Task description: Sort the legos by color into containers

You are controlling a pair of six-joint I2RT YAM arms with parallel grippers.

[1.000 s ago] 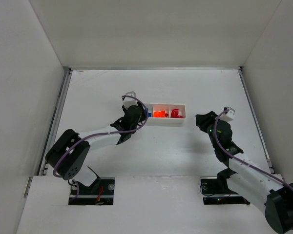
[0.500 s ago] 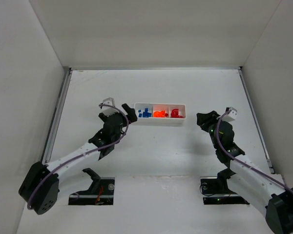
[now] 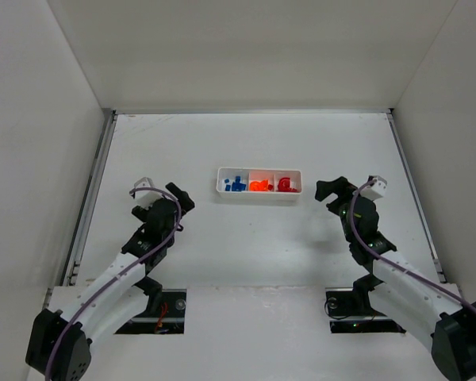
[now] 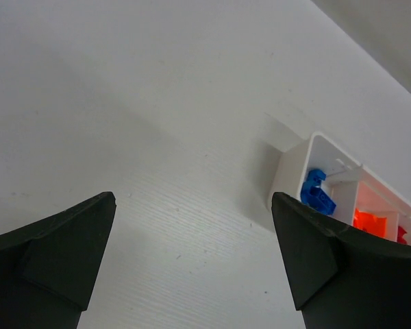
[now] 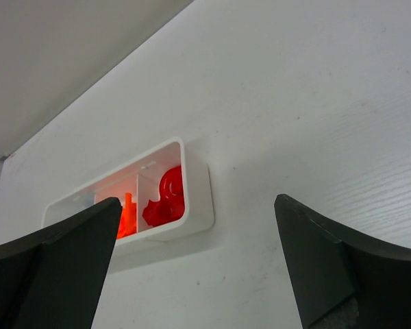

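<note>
My left pincer (image 4: pixel 192 205) wide open, holding nothing, toward left edge of counter (image 3: pixel 246 254); my right pincer (image 5: pixel 197 202) wide open, empty, toward right edge; tray (image 3: pixel 259 196) mid-counter between them; blue legos (image 3: pixel 236 184) in left compartment, orange legos (image 3: pixel 259 184) middle, red legos (image 3: pixel 285 185) right

Left wrist view: tray (image 4: pixel 288 168) cut off at right edge. Top view: legos (image 3: pixel 259 185) too small to separate.
</note>
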